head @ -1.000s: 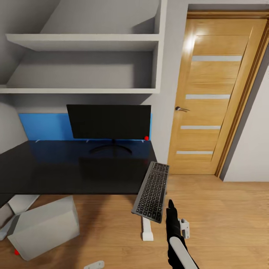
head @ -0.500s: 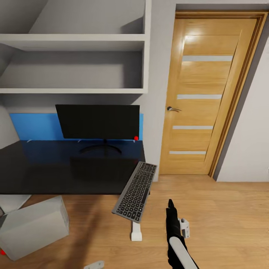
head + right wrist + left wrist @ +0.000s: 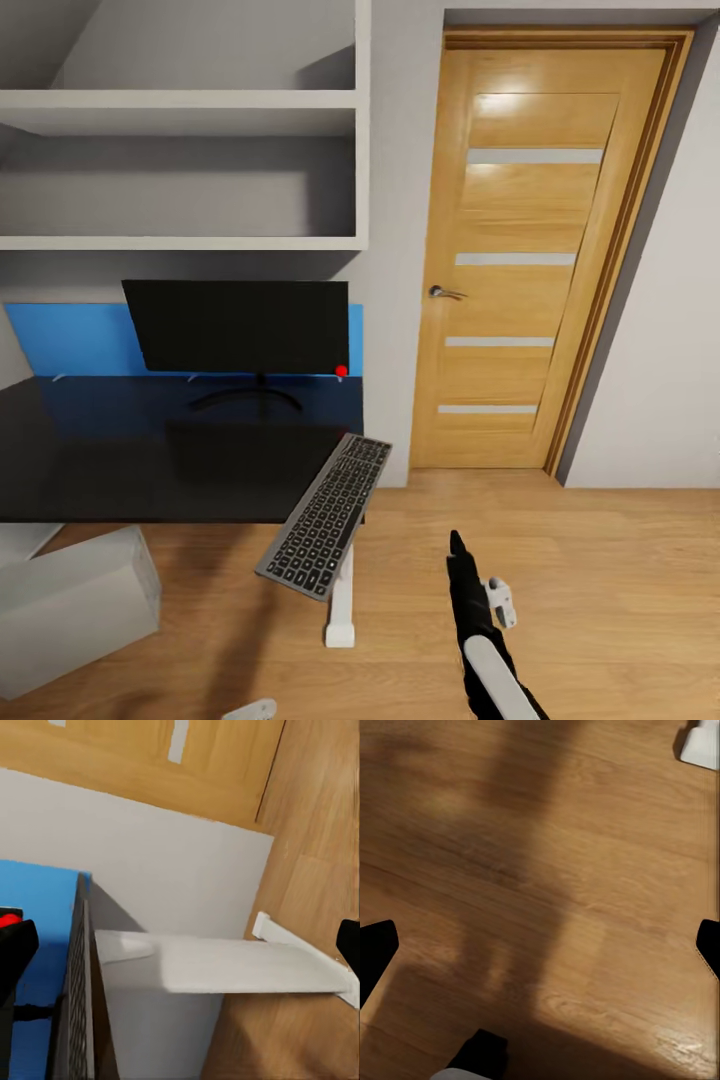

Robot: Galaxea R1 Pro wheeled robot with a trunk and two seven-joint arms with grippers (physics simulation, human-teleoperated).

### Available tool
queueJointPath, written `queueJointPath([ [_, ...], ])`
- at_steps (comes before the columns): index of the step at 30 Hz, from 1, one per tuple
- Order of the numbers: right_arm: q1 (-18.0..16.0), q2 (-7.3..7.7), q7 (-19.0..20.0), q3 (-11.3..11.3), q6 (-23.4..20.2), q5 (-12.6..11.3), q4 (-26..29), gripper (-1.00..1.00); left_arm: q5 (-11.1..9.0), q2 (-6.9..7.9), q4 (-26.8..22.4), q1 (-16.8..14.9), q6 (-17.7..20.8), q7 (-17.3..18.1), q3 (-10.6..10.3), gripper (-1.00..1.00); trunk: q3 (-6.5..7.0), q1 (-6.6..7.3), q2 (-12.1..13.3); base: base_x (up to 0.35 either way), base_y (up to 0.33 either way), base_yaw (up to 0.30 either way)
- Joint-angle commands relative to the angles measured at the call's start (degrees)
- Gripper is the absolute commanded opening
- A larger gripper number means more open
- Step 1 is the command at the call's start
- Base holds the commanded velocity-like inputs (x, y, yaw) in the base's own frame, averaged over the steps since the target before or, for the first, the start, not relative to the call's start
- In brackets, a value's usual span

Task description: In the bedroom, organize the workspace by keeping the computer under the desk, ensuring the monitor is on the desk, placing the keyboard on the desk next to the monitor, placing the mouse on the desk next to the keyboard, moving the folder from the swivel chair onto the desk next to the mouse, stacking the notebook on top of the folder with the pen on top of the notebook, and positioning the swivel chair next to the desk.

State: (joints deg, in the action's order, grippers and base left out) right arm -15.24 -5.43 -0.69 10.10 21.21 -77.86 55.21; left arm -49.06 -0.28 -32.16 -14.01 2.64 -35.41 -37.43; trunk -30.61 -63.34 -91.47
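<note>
Keyboard (image 3: 325,517) hangs off the desk's (image 3: 150,470) right front corner: far end on the black top, near end out over the floor, tilted down toward the robot. Long axis runs diagonal, from the near left up toward the far right, roughly toward the door.

From the right gripper (image 3: 457,545), the keyboard lies to its left and slightly ahead, near but apart, nothing touching. The right arm is the closer one by a clear margin. In the right wrist view the keyboard's edge (image 3: 75,997) shows end-on beside the white desk leg (image 3: 225,964), so the claw points along the desk end, not at the keys.

Right claw state: the 2 dark fingertips sit at opposite edges of the wrist view, so it reads as spread, holding nothing. Left gripper (image 3: 540,945) also spread, 2 tips at the frame edges, aimed at bare wood floor (image 3: 547,870).

Monitor is on the desk, well beyond the keyboard. Computer (image 3: 75,610) sits on the floor far left of the claw, partly under the desk edge.

Judgement: next move is a leftward reach, pinch across the keyboard's short axis near the overhanging end. Risk: a nudge could tip it off.
</note>
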Motion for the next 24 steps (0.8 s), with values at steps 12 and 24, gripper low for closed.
queueJointPath([
  [12, -13.54, 4.72, -9.44, 2.06, -3.31, 12.86, -36.41, 1.0, 0.9, 0.05, 0.59, -0.06, -2.97, -0.37, -0.54, 1.0, -0.06, 0.0, -0.03, 0.004, -0.016, 0.0],
  [24, -13.83, 4.92, -10.14, 3.83, 14.33, 41.34, -55.21, 1.0, 0.55, -0.04, 1.8, -0.06, -5.23, -0.46, -0.87, 1.0, -0.06, 0.0, -0.03, 0.0, 0.0, 0.0],
])
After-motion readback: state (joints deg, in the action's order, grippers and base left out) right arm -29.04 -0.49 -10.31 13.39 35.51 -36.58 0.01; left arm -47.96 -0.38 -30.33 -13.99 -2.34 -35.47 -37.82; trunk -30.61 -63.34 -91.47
